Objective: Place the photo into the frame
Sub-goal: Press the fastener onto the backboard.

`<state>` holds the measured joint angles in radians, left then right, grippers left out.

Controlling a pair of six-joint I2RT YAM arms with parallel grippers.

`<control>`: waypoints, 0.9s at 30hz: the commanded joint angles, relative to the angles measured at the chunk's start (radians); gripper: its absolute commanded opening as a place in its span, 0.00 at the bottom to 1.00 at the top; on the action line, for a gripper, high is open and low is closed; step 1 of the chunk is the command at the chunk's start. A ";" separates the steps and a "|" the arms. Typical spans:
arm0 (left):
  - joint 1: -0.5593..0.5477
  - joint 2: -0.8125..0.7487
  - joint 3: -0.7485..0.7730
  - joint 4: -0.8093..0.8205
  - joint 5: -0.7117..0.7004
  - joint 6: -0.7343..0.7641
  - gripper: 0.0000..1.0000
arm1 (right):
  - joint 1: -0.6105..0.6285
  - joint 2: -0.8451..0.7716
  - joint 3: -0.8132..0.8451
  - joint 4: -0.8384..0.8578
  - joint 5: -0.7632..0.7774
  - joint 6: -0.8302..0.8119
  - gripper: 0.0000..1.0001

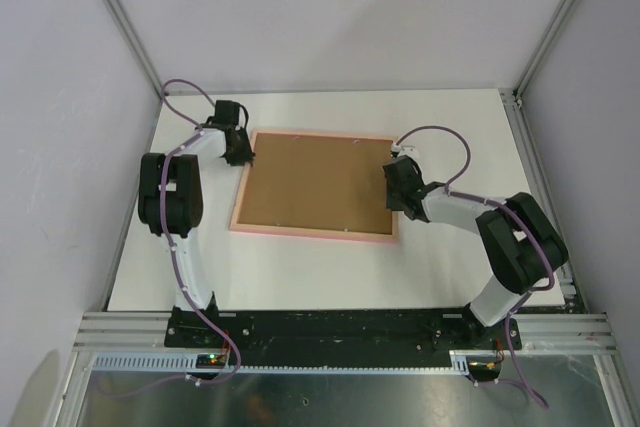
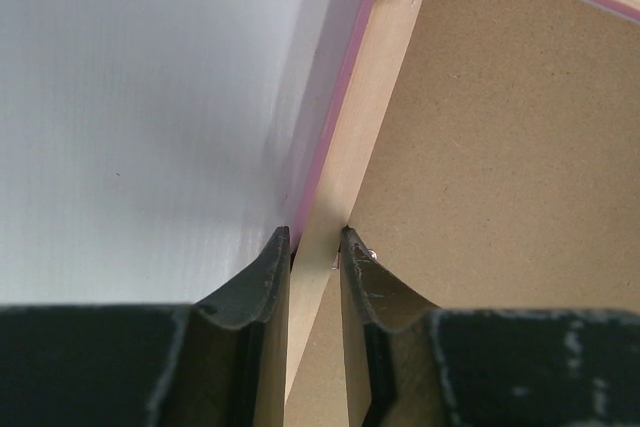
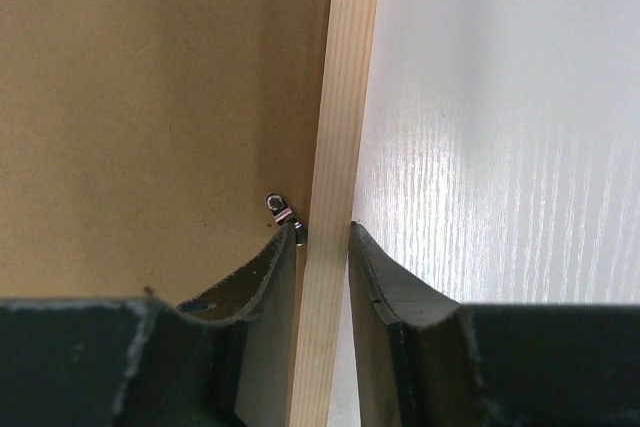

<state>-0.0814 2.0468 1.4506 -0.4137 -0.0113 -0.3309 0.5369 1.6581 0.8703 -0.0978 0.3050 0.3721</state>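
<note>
The frame (image 1: 310,232) lies face down in the middle of the white table, its pale wood back up and a pink rim showing round it. A brown backing board (image 1: 320,182) fills it. The photo is hidden. My left gripper (image 1: 243,154) is at the frame's left rail near the far corner. In the left wrist view the left gripper (image 2: 317,237) is shut on that rail (image 2: 375,97), one finger on each side. My right gripper (image 1: 397,187) is at the right rail. In the right wrist view the right gripper (image 3: 325,232) pinches the wood rail (image 3: 345,77).
A small metal turn clip (image 3: 280,207) sits on the backing board (image 3: 150,97) just beside my right gripper's inner finger. White walls close in the table (image 1: 450,117) on the left, back and right. The arms' black base rail runs along the near edge.
</note>
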 commanded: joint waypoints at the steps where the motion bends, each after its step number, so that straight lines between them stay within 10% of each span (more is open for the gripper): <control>1: -0.009 0.026 0.025 -0.039 0.052 0.005 0.00 | 0.021 -0.021 -0.059 0.005 -0.130 -0.006 0.00; 13: -0.011 -0.011 -0.001 -0.046 -0.030 0.060 0.00 | 0.160 -0.179 -0.186 -0.010 -0.205 0.093 0.00; 20: -0.009 -0.026 -0.010 -0.045 -0.084 0.103 0.00 | 0.188 -0.211 -0.196 -0.048 -0.124 0.135 0.47; 27: -0.010 -0.032 -0.006 -0.042 -0.123 0.127 0.00 | 0.128 -0.200 -0.183 -0.011 -0.125 0.131 0.56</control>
<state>-0.0887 2.0445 1.4532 -0.4175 -0.0631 -0.2142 0.6876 1.4666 0.6842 -0.1211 0.1818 0.4931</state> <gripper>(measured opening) 0.250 0.556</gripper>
